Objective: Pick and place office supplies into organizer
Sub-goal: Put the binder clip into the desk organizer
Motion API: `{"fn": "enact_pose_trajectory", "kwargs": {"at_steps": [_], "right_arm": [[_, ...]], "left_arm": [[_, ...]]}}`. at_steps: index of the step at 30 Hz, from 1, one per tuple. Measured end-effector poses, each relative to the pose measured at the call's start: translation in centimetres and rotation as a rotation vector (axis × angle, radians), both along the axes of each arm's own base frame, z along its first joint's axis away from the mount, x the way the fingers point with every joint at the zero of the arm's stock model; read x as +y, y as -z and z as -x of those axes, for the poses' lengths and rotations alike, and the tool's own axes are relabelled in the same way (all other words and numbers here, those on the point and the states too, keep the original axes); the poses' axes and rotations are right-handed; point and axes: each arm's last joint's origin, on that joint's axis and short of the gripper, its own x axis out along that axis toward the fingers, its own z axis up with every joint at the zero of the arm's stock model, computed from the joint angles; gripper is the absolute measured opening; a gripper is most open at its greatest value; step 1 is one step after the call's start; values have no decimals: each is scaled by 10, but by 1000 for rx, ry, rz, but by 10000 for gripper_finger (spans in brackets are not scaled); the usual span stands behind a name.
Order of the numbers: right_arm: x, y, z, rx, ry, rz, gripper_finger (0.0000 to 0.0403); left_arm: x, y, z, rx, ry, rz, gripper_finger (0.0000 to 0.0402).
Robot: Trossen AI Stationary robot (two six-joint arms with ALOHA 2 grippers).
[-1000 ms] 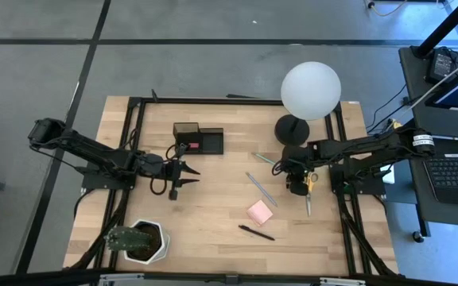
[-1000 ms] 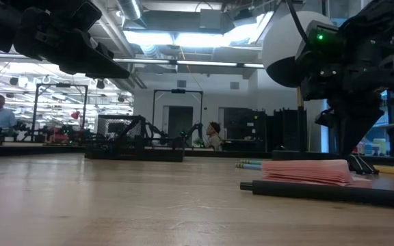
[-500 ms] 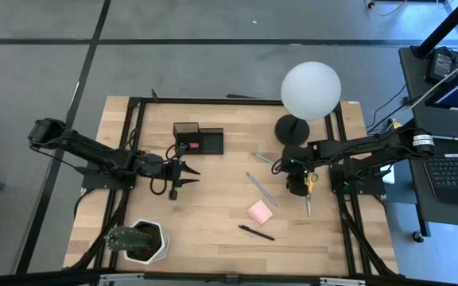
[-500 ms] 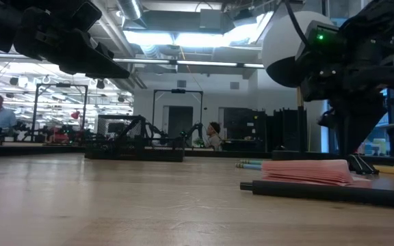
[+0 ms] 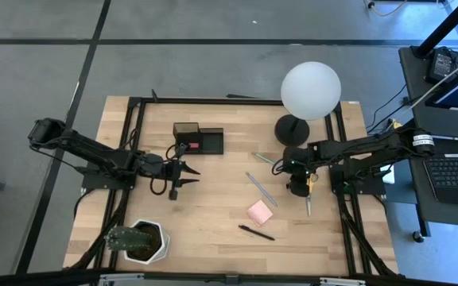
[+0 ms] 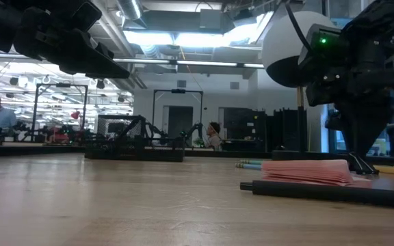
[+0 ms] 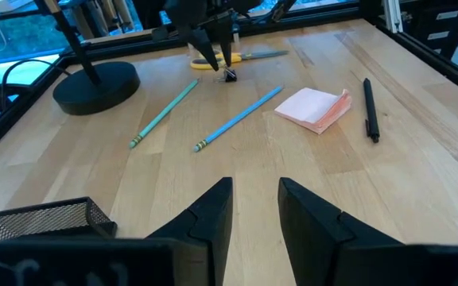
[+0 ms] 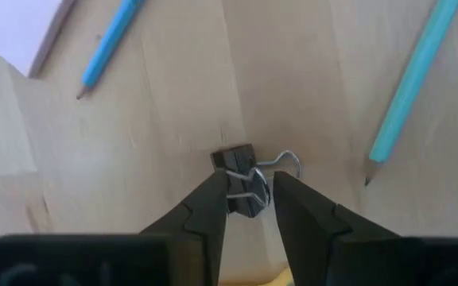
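Binder clip (image 8: pixel 241 181) sits between the right gripper's (image 8: pixel 246 208) 2 parted fingers, seemingly unclamped, only in its wrist view; left gripper (image 7: pixel 254 208) hovers open, empty.

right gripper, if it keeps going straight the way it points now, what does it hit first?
The binder clip, sitting between the right gripper fingertips. Then the wooden table it lies on. Whether the fingers already touch the clip is unclear.

A robotics lab — rows of arm rigs (image 6: pixel 139 137), ceiling strip lights (image 6: pixel 183 37) beyond.
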Motion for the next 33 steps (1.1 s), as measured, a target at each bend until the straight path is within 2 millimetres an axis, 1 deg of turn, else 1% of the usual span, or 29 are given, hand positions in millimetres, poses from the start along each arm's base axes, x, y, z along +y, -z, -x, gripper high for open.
{"fn": "enact_pose_trajectory", "kwargs": {"at_steps": [6,9,12,21,28,31,33], "right_arm": [[-1,0,0,2,7,24,108],[-1,0,0,2,6,21,100],[0,0,0,2,4,17,82],[1,-1,-1,-17,-11,-17,8],[1,-1,-2,-26,-11,-22,4],[0,-2,-8,-93,1,-5,3],[-1,-5,-16,-179,15,-1,2]], "left_arm": [[0,0,0,0,-1,0,97],[0,0,0,0,-1,0,97],[0,0,0,0,0,0,97],[0,0,0,0,-1,0,97],[0,0,0,1,0,-1,97],[0,0,0,1,0,-1,97],[0,0,0,1,0,-1,97]]}}
